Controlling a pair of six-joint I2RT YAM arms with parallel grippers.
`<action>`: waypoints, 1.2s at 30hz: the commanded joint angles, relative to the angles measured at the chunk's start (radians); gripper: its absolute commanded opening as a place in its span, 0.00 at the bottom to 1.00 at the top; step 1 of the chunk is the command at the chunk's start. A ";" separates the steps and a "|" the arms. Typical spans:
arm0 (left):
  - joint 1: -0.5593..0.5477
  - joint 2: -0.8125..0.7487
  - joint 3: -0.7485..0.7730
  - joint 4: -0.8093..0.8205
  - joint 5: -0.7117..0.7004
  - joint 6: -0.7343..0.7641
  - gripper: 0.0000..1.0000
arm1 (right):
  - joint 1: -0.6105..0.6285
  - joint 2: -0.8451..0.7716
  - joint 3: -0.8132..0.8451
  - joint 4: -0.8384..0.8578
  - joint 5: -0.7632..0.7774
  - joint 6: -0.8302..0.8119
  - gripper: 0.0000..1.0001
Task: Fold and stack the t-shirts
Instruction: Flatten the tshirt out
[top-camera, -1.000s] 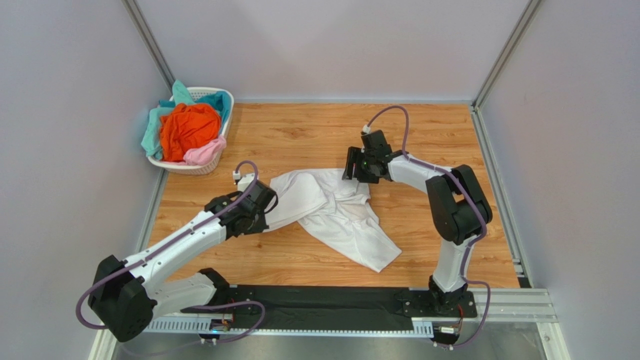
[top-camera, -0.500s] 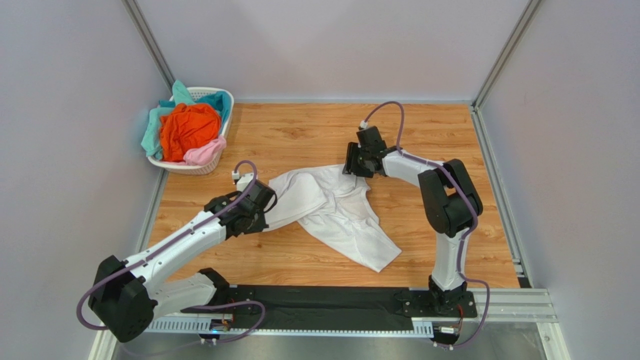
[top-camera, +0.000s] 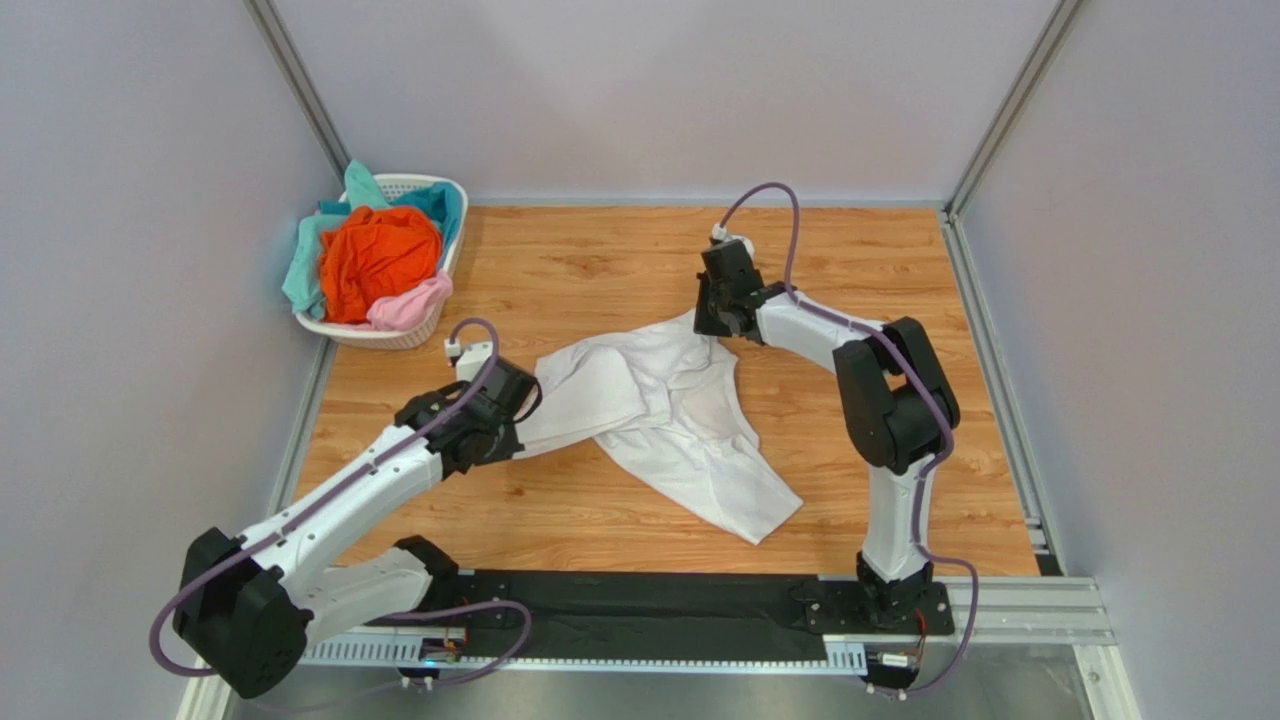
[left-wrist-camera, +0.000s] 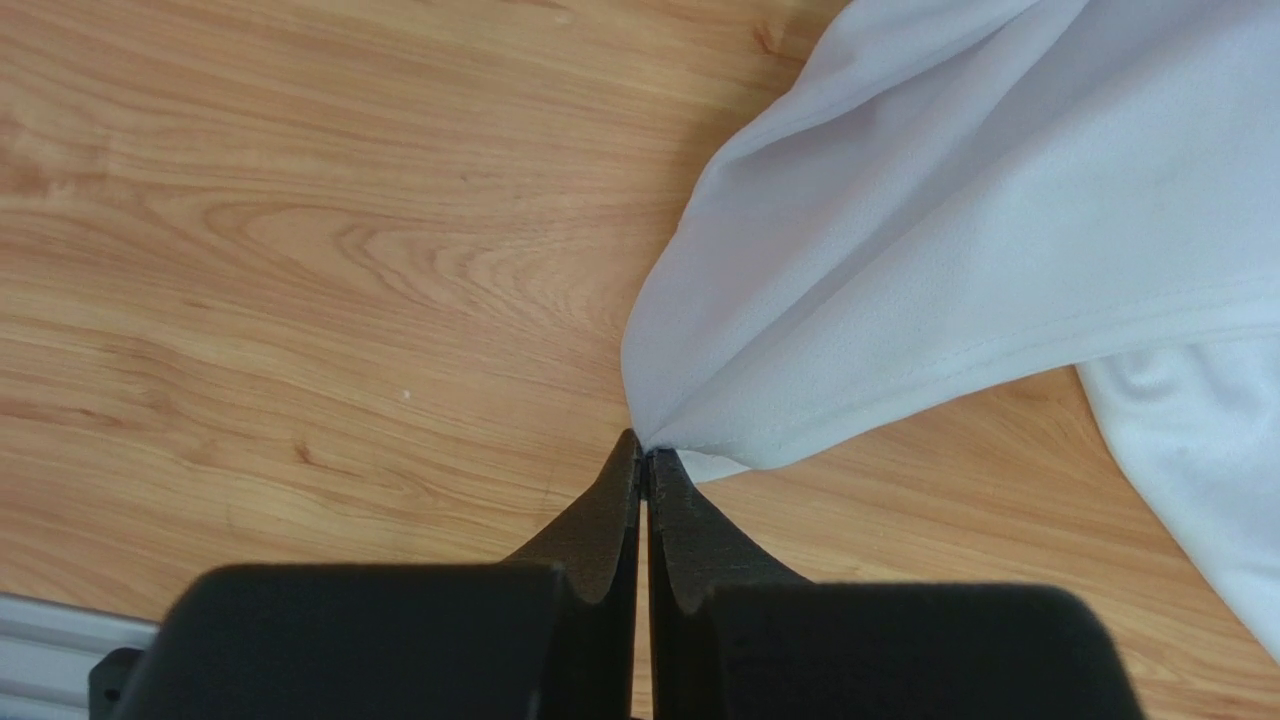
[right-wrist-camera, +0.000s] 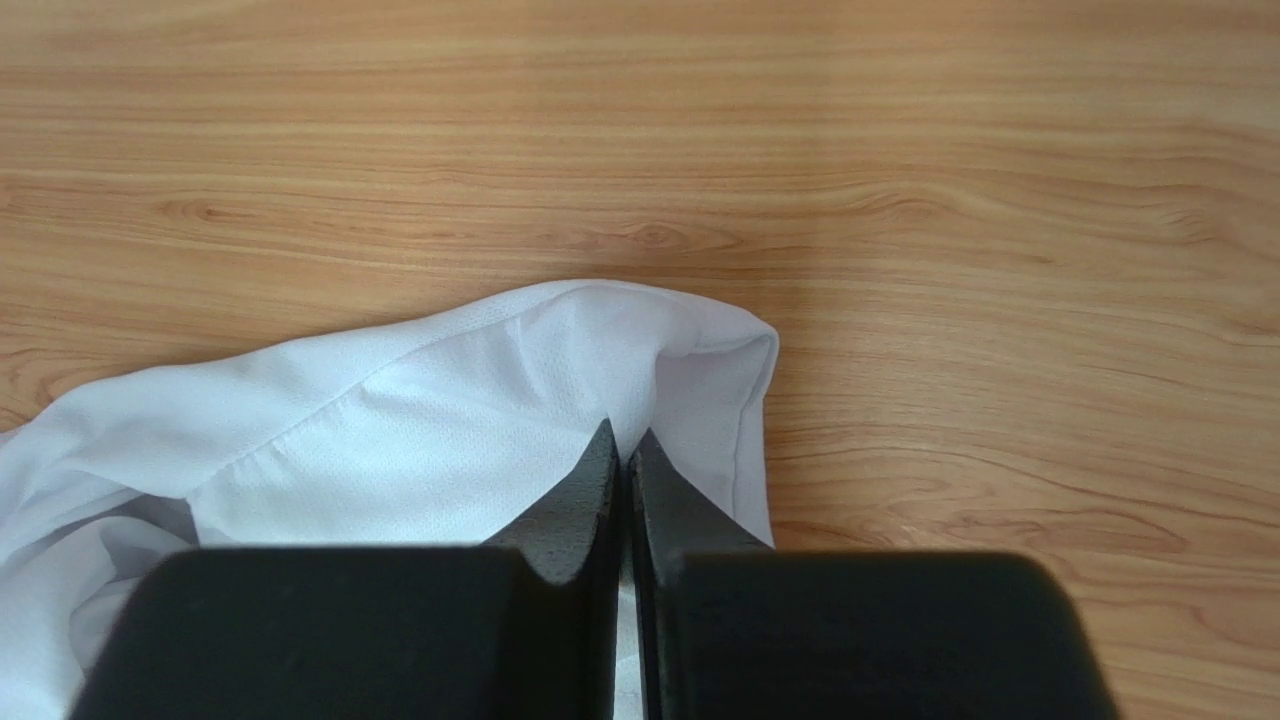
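Top external view: we note the white t-shirt (top-camera: 661, 413) lying rumpled on the wooden table (top-camera: 601, 270), about mid-table, spread between the two arms, with a loose part trailing toward the near right. The left gripper (top-camera: 522, 425) sits at the shirt's left end. The right gripper (top-camera: 703, 320) sits at its far right corner, where the cloth comes to a point. In the left wrist view we see the left gripper (left-wrist-camera: 643, 450) with its black fingers (left-wrist-camera: 601, 518) pressed together, clamped on a gathered pinch of the white cloth right at the tips. The fabric fans out from that pinch toward the right, and bare wood shows on the left. In the right wrist view the right gripper (right-wrist-camera: 624, 447) also has its fingers (right-wrist-camera: 579, 503) together, tips meeting at a hemmed edge of the shirt. A fold of cloth rises around them, and we read this as a grip on the hem, though the pinch itself is mostly hidden by the fingers. Bare wood lies beyond. At the far left corner of the table stands a white basket (top-camera: 376, 335), well apart from the white shirt. Heaped in it we count an orange t-shirt (top-camera: 376, 255) on top, a teal t-shirt (top-camera: 319, 248) spilling over the left rim, and a pink t-shirt (top-camera: 409, 305) at the near rim.
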 joint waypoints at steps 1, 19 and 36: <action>0.031 -0.052 0.097 -0.050 -0.104 0.016 0.00 | 0.005 -0.153 0.026 0.023 0.112 -0.069 0.00; 0.036 -0.332 0.537 0.210 -0.123 0.291 0.00 | 0.004 -0.882 0.079 -0.194 0.097 -0.267 0.00; 0.036 -0.505 0.778 0.310 0.285 0.351 0.00 | 0.004 -1.222 0.385 -0.405 -0.137 -0.238 0.00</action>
